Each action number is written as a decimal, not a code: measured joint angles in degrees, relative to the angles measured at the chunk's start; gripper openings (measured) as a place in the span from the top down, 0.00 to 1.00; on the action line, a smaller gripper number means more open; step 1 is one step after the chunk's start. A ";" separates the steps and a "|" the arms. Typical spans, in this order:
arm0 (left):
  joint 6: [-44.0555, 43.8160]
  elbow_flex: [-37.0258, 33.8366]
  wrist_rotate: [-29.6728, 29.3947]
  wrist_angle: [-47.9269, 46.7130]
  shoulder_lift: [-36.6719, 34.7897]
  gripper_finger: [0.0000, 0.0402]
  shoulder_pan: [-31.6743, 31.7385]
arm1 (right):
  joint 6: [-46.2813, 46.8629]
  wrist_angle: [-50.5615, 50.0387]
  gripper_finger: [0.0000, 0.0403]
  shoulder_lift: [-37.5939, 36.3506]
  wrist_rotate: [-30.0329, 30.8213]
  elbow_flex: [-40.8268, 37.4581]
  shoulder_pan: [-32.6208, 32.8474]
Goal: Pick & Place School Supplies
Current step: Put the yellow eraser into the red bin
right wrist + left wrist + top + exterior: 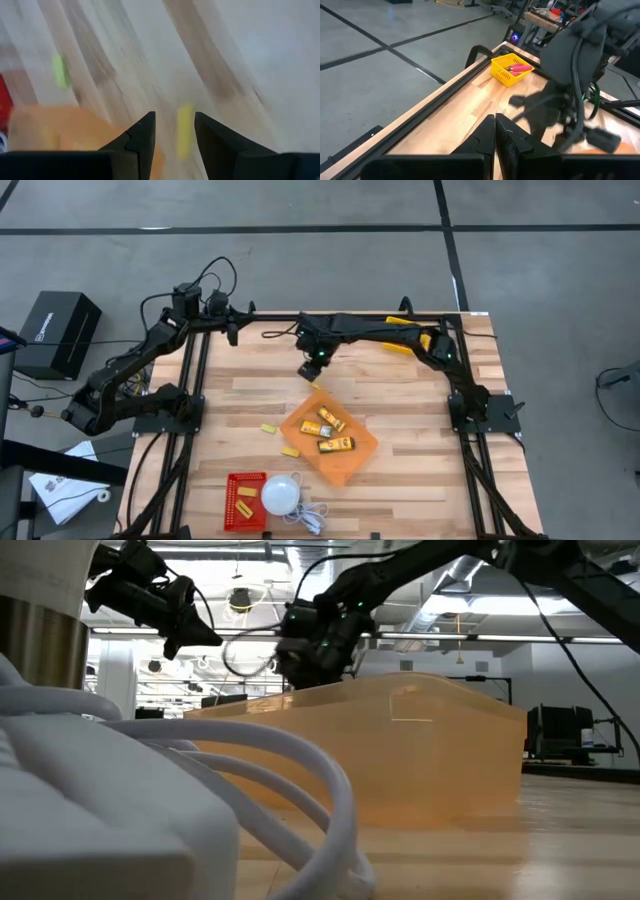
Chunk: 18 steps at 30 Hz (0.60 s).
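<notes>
Right wrist view is showing the right end effector (pixel 174 131) hanging open over the tabletop (pixel 240 45), a small yellow block (pixel 184 130) lying between its fingertips — long axis running along the gap. The left end effector (pixel 495 131) is sitting closed at the far edge, well apart — the right arm is nearer.

We saw a translucent orange bin (pixel 430 750) standing on the wooden tabletop (pixel 560 840), with a thick white cord (pixel 260 755) looping across the foreground. Above the bin's far edge hung the right gripper (pixel 310 655), blurred. The left gripper (pixel 185 620) hovered higher, well apart from the bin.
</notes>
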 joint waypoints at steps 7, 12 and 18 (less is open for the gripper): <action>-0.33 0.00 0.07 -0.20 0.02 0.98 -0.04 | 0.41 -1.55 0.68 1.94 -1.77 -0.33 1.03; -0.35 0.00 0.12 -0.22 0.04 0.98 -0.07 | 0.23 0.11 0.68 3.14 -1.65 -0.42 1.23; -0.35 0.00 0.13 -0.81 0.04 0.98 -0.07 | -0.11 -0.80 0.68 4.78 -2.05 -0.48 0.95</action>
